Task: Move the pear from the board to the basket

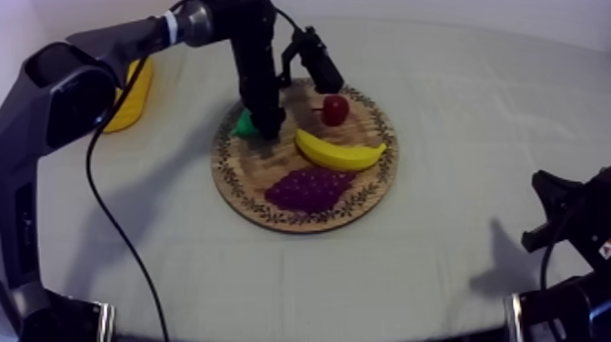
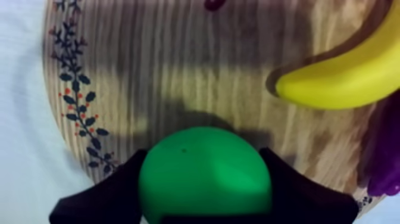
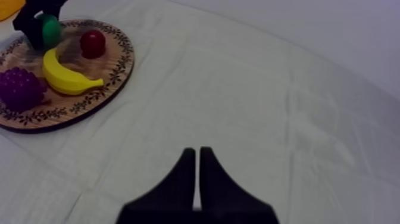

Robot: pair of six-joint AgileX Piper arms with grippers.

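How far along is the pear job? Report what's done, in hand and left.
Done: the left gripper is down at the pear on the wooden board. In hand: its fingers are closed against both sides of the pear, which seems not yet lifted. Left: lift it, carry it to the yellow basket, release. The right gripper rests shut over the cloth.

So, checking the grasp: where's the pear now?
In the top view the pear is at the wooden board's left edge, between the left gripper's jaws, with the banana nearest.
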